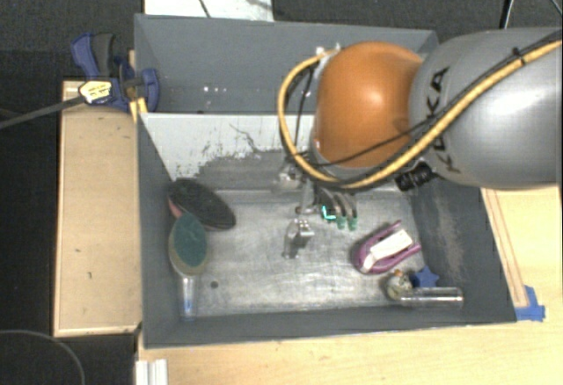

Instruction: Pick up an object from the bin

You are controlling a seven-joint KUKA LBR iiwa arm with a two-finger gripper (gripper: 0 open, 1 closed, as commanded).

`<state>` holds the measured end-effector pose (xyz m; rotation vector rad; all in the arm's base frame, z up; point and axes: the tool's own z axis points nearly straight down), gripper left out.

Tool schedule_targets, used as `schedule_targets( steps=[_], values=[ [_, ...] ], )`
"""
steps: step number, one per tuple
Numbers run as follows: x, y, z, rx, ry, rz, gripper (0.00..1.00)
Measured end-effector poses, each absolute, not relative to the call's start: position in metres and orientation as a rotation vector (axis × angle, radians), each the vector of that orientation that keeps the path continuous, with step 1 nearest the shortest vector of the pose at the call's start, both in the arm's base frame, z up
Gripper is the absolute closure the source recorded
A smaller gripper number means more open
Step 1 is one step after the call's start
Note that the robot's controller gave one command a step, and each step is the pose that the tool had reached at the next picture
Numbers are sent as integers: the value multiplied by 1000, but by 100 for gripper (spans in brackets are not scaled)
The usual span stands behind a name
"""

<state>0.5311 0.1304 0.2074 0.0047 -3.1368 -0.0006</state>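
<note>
here your gripper [299, 239] hangs low over bare floor in the middle of the bin [264, 291]; you cannot tell how wide it stands or whether it holds anything. nearest lies a purple-and-white object [384, 250], toward the view's right; a dark oval pad [202, 204] lies toward the left.

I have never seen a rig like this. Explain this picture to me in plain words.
One camera looks down, slightly from the side, into a grey metal bin. The big grey limb with the orange cover is a robot arm, reaching in from the right. Its gripper hangs over the middle of the bin floor and seems to hold nothing. At the left lie a dark oval pad and a green-headed brush; at the right a purple and white object and, nearer the front wall, a silvery piece with a blue part.
</note>
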Motion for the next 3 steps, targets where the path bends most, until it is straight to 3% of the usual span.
schedule_targets(
  steps=[1,2,3],
  values=[
    [539,161,77,-155,-3132,1,0],
    [589,211,107,-133,-3149,-9,0],
    [594,229,82,-189,-3141,0,0]
  ],
)
